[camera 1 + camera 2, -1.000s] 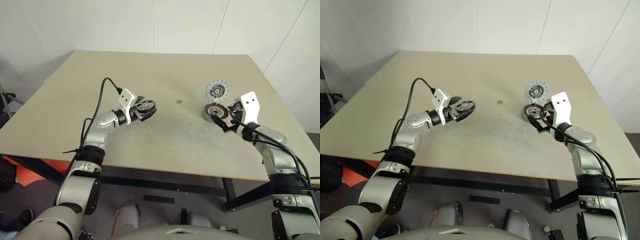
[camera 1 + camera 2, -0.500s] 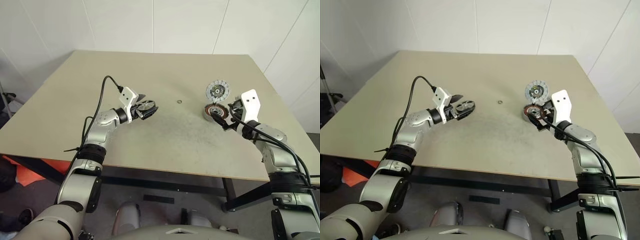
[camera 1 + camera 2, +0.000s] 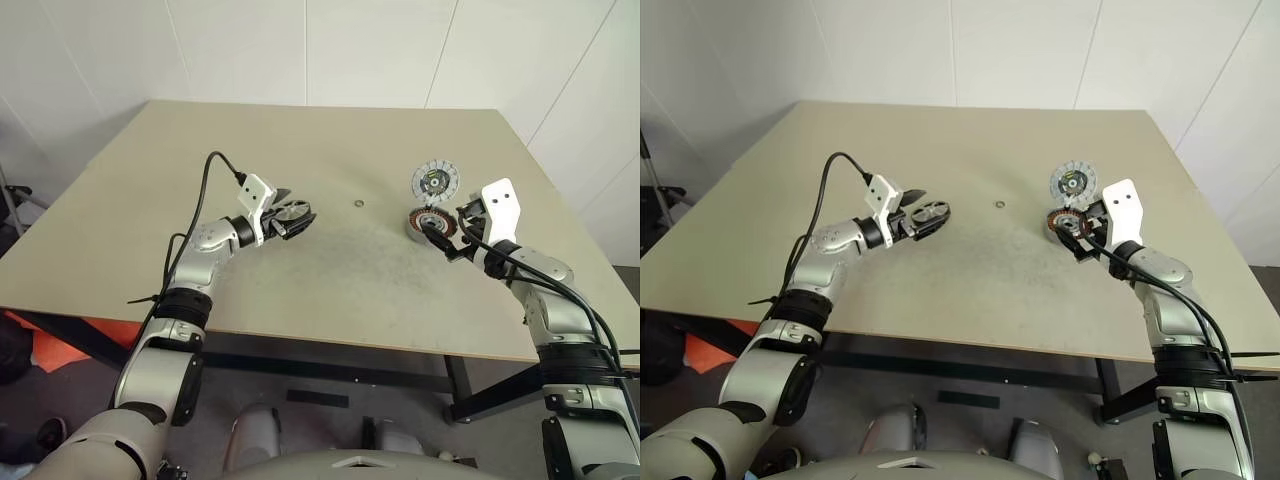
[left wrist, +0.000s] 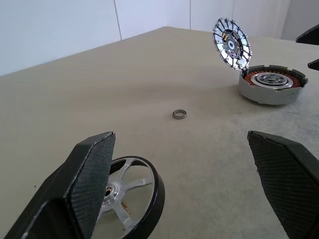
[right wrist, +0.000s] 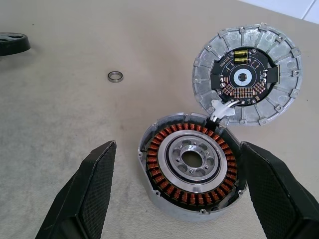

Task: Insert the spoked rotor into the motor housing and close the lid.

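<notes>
Motor housing (image 5: 192, 172) sits on the counter (image 3: 330, 150) at right-centre of the head views, open side up: copper windings in a ring round a silver hub, grey outer wall. Its lid (image 5: 247, 81) stands hinged up at the housing's far edge, inner face w/ circuit board showing, tilted toward the camera. Right gripper (image 3: 447, 240) is just beside the housing on its near-right side; in the right wrist view the housing lies between the two black fingers (image 5: 84, 199), nearer the right one, jaws spread wide apart, no clear contact w/ the wall, nothing held. Small washer ring (image 3: 358, 204) lies loose on the counter, left of the housing and apart from it, roughly mid-frame. Spoked rotor (image 4: 130, 191), dark rim w/ silver spokes, sits at left-centre of the head views at the left gripper (image 3: 292, 222); in the left wrist view it shows beyond one finger (image 4: 87, 179), partly hidden behind it, the other finger well apart from it. Left gripper jaws wide apart, not clamped on the rotor; can't tell if rotor rests on the counter or on the finger.
</notes>
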